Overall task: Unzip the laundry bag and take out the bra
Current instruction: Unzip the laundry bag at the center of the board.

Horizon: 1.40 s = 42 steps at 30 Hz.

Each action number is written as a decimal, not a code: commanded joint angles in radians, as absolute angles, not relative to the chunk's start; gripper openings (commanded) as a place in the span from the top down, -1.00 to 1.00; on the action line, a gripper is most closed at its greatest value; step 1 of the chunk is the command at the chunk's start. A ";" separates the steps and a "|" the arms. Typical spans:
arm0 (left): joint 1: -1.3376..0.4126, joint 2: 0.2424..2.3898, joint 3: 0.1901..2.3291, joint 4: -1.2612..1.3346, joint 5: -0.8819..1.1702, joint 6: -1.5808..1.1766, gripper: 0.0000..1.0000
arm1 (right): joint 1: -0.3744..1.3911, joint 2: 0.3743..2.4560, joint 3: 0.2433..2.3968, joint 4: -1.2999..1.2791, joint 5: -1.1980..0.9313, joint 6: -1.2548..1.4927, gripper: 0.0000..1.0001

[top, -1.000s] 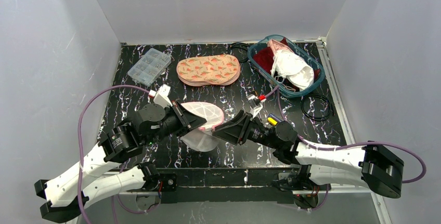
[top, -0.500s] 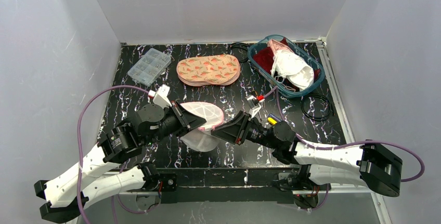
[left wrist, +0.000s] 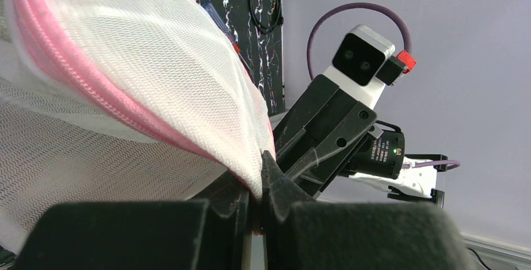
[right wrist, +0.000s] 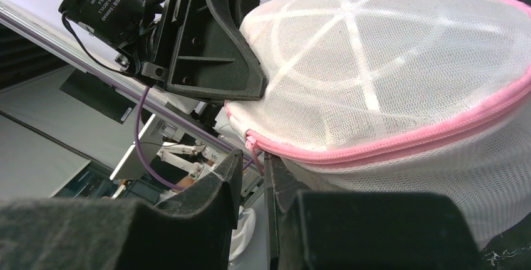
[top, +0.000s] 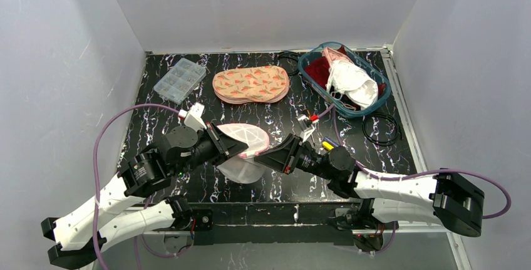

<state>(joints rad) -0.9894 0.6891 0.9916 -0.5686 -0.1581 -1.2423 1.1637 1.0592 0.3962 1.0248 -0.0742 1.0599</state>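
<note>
Since the earlier frame the right gripper [top: 264,156] has edged a little leftward, up to the laundry bag [top: 243,136], and its fingers have drawn closer. In the right wrist view they stand a narrow slit apart with the pink zipper pull [right wrist: 253,146] hanging into that slit; whether they touch it cannot be told. The pink zipper [right wrist: 401,141] along the bag's rim looks closed. The left gripper [left wrist: 258,204] is clamped together on the bag's pink-trimmed mesh edge. The white mesh bag sits in the lower middle of the top view, between the two grippers. On the black marbled table [top: 156,116] a clear compartment box [top: 180,79] lies upper left, a peach carrot-print pouch [top: 251,84] upper centre and a teal basket [top: 382,92] of clothes upper right.
</note>
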 commanded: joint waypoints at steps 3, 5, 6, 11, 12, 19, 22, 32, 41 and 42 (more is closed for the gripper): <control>-0.984 0.672 0.983 -0.544 -0.160 -1.244 1.00 | 1.170 1.057 0.395 1.096 -0.049 1.054 0.51; -0.984 0.670 0.983 -0.545 -0.160 -1.243 1.00 | 1.169 1.055 0.393 1.094 -0.048 1.053 0.56; -0.985 0.670 0.983 -0.547 -0.161 -1.244 1.00 | 1.170 1.053 0.392 1.094 -0.046 1.052 0.58; -0.985 0.668 0.986 -0.553 -0.166 -1.242 1.00 | 1.170 1.040 0.383 1.081 -0.045 1.045 0.72; -0.984 0.667 0.987 -0.555 -0.168 -1.242 1.00 | 1.170 1.034 0.380 1.076 -0.043 1.043 0.74; -0.983 0.663 0.979 -0.558 -0.170 -1.241 1.00 | 1.171 0.976 0.354 0.999 -0.026 1.008 0.97; -0.985 0.661 0.973 -0.551 -0.167 -1.241 1.00 | 1.170 0.951 0.351 0.959 -0.020 0.993 0.97; -0.985 0.663 0.944 -0.543 -0.162 -1.221 1.00 | 1.170 0.841 0.385 0.642 0.089 0.905 0.97; -0.984 0.734 0.832 -0.362 -0.131 -1.084 1.00 | 1.170 0.774 0.536 0.080 0.162 0.638 0.97; -0.984 0.754 0.817 -0.306 -0.126 -1.042 1.00 | 1.170 0.775 0.556 0.029 0.172 0.612 0.97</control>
